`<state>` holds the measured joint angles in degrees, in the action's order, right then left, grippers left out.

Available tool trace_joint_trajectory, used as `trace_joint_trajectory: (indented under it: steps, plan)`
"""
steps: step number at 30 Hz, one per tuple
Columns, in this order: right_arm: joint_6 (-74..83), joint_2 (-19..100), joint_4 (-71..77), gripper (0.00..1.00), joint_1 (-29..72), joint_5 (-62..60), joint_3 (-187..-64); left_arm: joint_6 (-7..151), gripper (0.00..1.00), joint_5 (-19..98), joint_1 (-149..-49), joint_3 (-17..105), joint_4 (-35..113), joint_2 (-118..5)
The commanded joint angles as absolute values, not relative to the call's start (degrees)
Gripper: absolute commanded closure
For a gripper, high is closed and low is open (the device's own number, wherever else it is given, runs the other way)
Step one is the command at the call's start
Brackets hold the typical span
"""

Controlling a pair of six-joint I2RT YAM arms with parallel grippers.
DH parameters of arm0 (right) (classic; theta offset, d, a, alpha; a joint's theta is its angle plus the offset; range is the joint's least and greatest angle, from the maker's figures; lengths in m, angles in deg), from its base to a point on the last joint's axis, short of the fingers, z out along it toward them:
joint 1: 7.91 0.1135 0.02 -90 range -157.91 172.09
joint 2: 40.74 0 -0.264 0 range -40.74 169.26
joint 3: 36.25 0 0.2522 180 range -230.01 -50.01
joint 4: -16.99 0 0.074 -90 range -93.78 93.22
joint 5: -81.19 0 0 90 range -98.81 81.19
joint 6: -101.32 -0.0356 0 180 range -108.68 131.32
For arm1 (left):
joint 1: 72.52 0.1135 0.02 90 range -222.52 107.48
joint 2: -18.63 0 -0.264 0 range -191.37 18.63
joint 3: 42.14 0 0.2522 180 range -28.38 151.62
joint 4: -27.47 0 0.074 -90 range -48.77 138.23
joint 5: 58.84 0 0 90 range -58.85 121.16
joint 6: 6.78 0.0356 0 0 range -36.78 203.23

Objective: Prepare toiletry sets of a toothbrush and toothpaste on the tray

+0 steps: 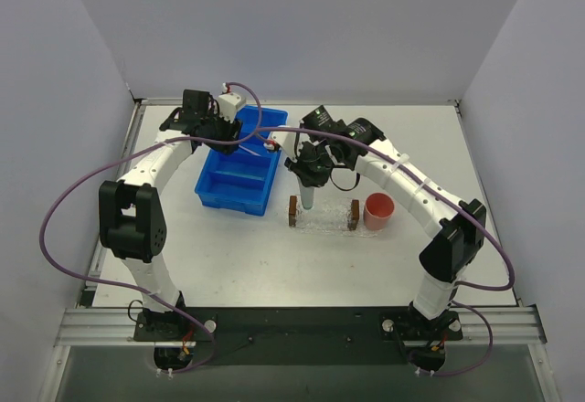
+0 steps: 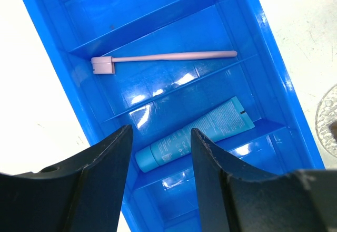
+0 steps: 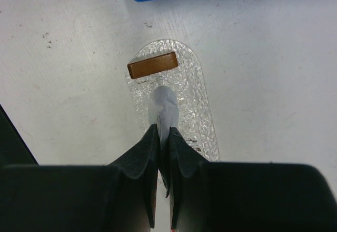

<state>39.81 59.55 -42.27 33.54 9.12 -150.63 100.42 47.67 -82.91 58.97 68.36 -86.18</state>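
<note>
My right gripper [image 3: 164, 132] is shut on a pale grey-blue toothpaste tube [image 3: 164, 107]. The tube hangs tip down over the clear glittery tray [image 3: 196, 96], close to one of its brown end blocks [image 3: 152, 65]. From above, this gripper [image 1: 308, 185] holds the tube [image 1: 308, 200] over the tray's [image 1: 323, 220] left part. My left gripper [image 2: 160, 132] is open and empty above the blue bin [image 2: 274, 47]. Below it in the bin lie a pink-lilac toothbrush [image 2: 168, 57] and a brighter blue toothpaste tube [image 2: 197, 137], each in its own compartment.
The blue compartmented bin [image 1: 239, 172] stands left of the tray, with the left gripper [image 1: 239, 137] above its far end. A round pink cup [image 1: 378, 210] sits just right of the tray. Grey walls enclose the table on three sides.
</note>
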Motion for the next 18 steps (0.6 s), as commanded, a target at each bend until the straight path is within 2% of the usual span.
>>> trace_joint_trajectory:
  steps: [1, 18]
  plan:
    - [39.18, 56.20, -41.69, 1.00, 33.48, 10.26, -150.29, 101.07, 0.42, 48.12, -82.54, 58.99, 66.37, -85.69]
    - [38.66, 56.03, -40.90, 1.00, 33.13, 10.61, -149.06, 100.80, 0.42, 48.47, -82.54, 59.25, 66.54, -86.04]
